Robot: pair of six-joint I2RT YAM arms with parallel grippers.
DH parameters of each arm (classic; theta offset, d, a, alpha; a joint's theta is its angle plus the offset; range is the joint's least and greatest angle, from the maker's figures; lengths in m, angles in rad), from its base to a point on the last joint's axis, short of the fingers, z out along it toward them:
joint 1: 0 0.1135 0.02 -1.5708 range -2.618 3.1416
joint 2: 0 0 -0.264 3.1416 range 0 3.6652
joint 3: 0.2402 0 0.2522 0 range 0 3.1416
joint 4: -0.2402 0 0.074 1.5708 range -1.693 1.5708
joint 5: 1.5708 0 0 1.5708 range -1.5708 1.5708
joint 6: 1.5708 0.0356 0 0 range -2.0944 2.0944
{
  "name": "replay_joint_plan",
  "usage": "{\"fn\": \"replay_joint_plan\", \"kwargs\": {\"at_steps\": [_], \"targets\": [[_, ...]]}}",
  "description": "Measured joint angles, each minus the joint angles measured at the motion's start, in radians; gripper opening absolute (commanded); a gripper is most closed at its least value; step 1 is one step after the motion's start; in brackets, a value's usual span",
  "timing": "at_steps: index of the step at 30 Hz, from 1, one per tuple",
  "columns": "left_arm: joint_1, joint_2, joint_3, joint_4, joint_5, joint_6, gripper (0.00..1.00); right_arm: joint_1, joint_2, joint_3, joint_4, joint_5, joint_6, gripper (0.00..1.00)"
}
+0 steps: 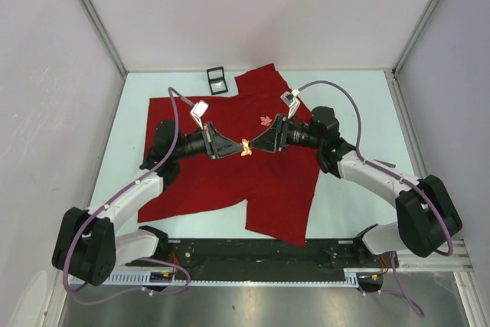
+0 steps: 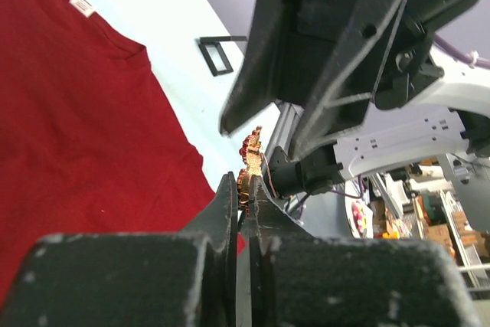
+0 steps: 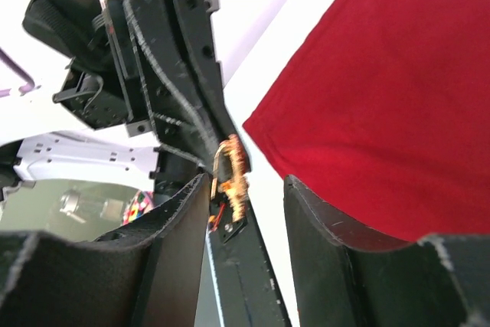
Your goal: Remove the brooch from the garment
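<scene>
The red T-shirt point(image 1: 230, 174) lies spread flat on the table, its white tag point(image 2: 82, 5) at the collar edge. A small gold and orange brooch point(image 1: 245, 147) is held above the shirt's middle. My left gripper point(image 1: 238, 148) is shut on the brooch's lower end point(image 2: 249, 160), fingertips point(image 2: 228, 189) pinching it. My right gripper point(image 1: 253, 145) faces it from the right, open, its fingers straddling the brooch point(image 3: 232, 170) without clamping it. No cloth shows hanging from the brooch. The shirt also covers the upper right part of the right wrist view point(image 3: 398, 89).
A small black rectangular frame point(image 1: 217, 80) lies on the table just beyond the shirt's far edge. A small pale leaf-shaped piece point(image 1: 266, 121) rests on the shirt behind the grippers. White walls with metal posts close in the table.
</scene>
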Motion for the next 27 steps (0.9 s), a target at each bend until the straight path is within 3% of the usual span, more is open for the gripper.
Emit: {"fn": "replay_joint_plan", "kwargs": {"at_steps": [4, 7, 8, 13, 15, 16, 19, 27], "targets": [[0.001, -0.005, 0.000, -0.006, -0.015, 0.000, 0.00, 0.016, 0.000, -0.005, 0.017, -0.013, 0.012, 0.40], [0.001, -0.010, 0.000, -0.005, -0.016, -0.002, 0.00, 0.027, 0.000, -0.005, 0.037, -0.019, 0.023, 0.26], [0.001, -0.012, 0.000, -0.004, -0.014, -0.003, 0.01, 0.029, 0.000, -0.006, 0.044, -0.018, 0.027, 0.16], [0.005, -0.019, 0.000, 0.019, -0.006, -0.014, 0.00, 0.023, 0.026, -0.016, 0.104, -0.022, 0.072, 0.00], [0.008, -0.019, 0.000, 0.028, -0.004, -0.020, 0.04, 0.019, 0.036, -0.016, 0.130, -0.030, 0.089, 0.00], [0.010, -0.019, 0.000, 0.033, 0.000, -0.026, 0.18, 0.016, 0.038, -0.016, 0.136, -0.037, 0.095, 0.00], [0.022, -0.025, -0.007, 0.047, 0.021, -0.037, 0.43, 0.002, 0.038, -0.016, 0.146, -0.063, 0.101, 0.00], [0.111, -0.061, -0.134, 0.227, 0.082, -0.156, 0.47, -0.049, 0.039, -0.017, 0.175, -0.147, 0.119, 0.00]]}}
